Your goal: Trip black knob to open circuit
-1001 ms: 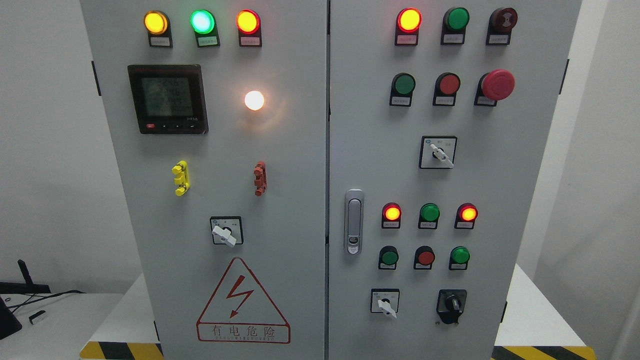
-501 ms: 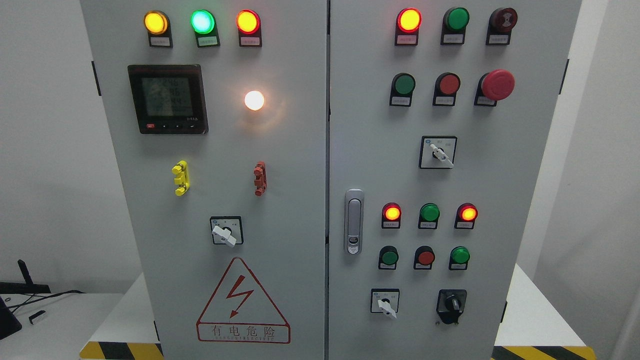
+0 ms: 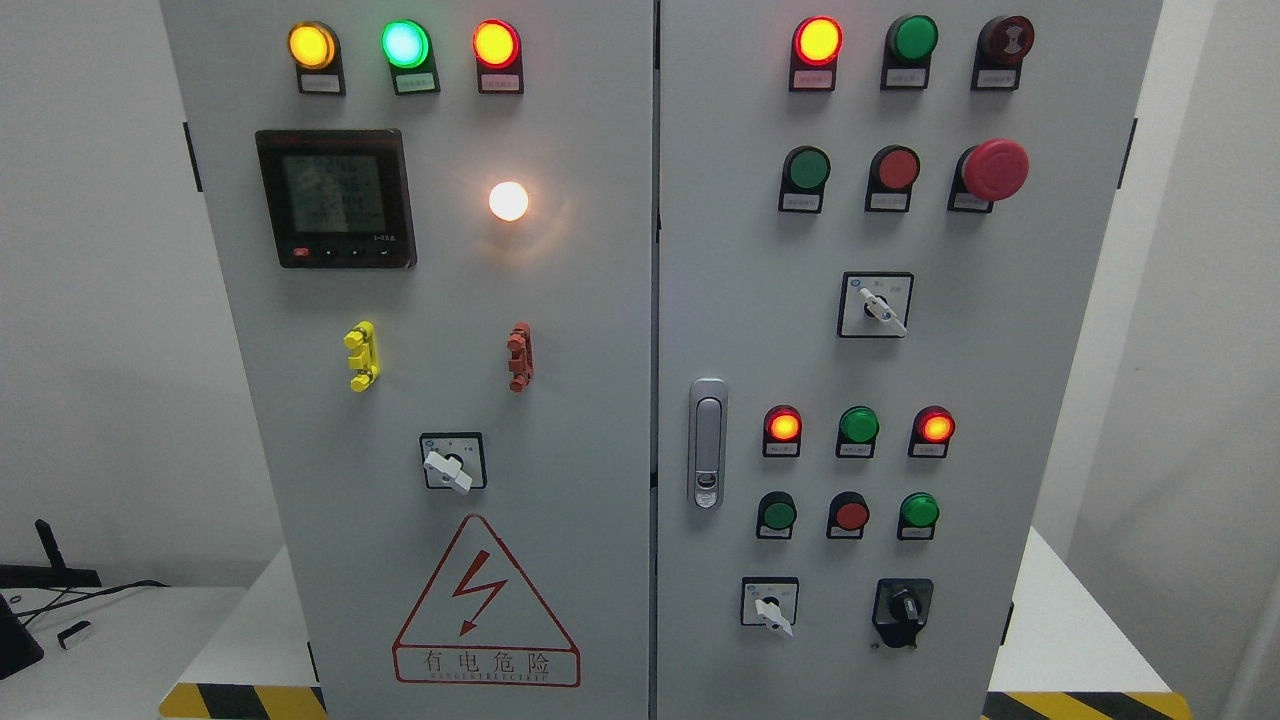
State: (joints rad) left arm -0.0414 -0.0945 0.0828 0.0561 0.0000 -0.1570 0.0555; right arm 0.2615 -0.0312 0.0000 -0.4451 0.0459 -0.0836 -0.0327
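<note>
The black knob [image 3: 904,610] sits on a black square base at the lower right of the right door of a grey electrical cabinet [image 3: 600,330]. Its handle points up and slightly left of vertical. Neither of my hands or arms shows in the head view. Nothing touches the knob.
Left of the knob is a white selector switch [image 3: 770,606]; above it are round buttons and lit red lamps [image 3: 935,427]. A red mushroom stop button [image 3: 994,168] and a silver door latch [image 3: 708,443] stick out. The left door has a meter [image 3: 335,197], selector [image 3: 452,463] and warning triangle.
Only the digits on the meter display have flickered.
</note>
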